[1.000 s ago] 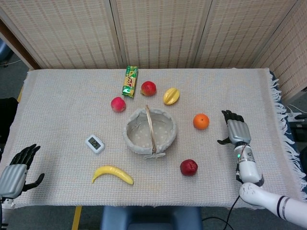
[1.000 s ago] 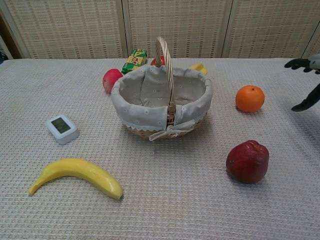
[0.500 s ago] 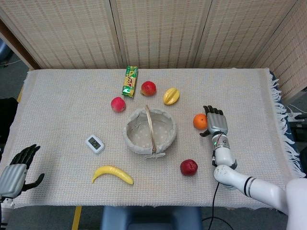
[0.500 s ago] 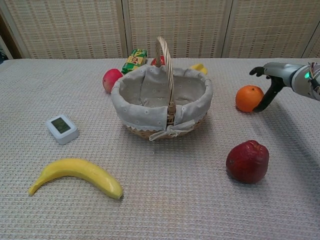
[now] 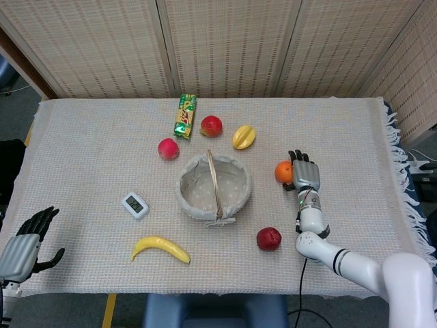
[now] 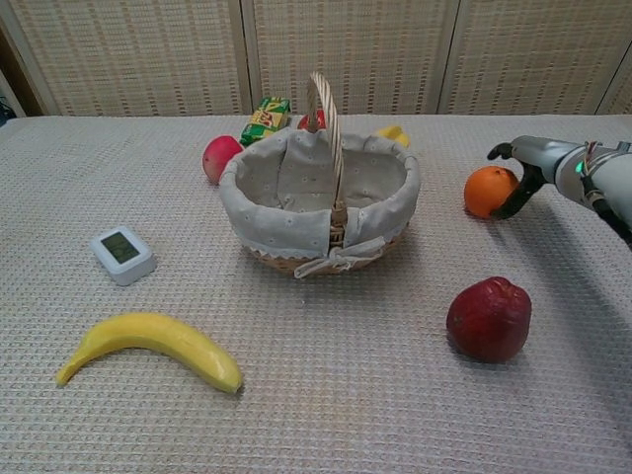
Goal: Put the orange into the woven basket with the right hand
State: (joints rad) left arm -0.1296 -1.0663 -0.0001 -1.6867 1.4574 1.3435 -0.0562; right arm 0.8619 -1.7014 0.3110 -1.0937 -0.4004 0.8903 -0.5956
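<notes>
The orange [image 5: 282, 171] [image 6: 487, 191] rests on the cloth to the right of the woven basket [image 5: 186, 193] [image 6: 296, 232], which has a grey lining and an upright handle. My right hand [image 5: 306, 175] [image 6: 531, 161] lies against the orange's right side. Its fingers reach over the top of the fruit and its thumb sits low in front, and the fruit still sits on the table. My left hand [image 5: 24, 241] hangs at the table's near left corner with fingers spread and nothing in it.
A dark red apple [image 5: 269, 238] [image 6: 489, 318] lies near the front, just beside my right forearm. A banana [image 5: 160, 248], a white timer [image 5: 135, 204], two red fruits [image 5: 168, 148], a yellow fruit [image 5: 243, 137] and a snack bar [image 5: 184, 115] surround the basket.
My right hand has swept left from the table's right side up to the orange and now touches it. The orange has shifted slightly left. The left hand has stayed put.
</notes>
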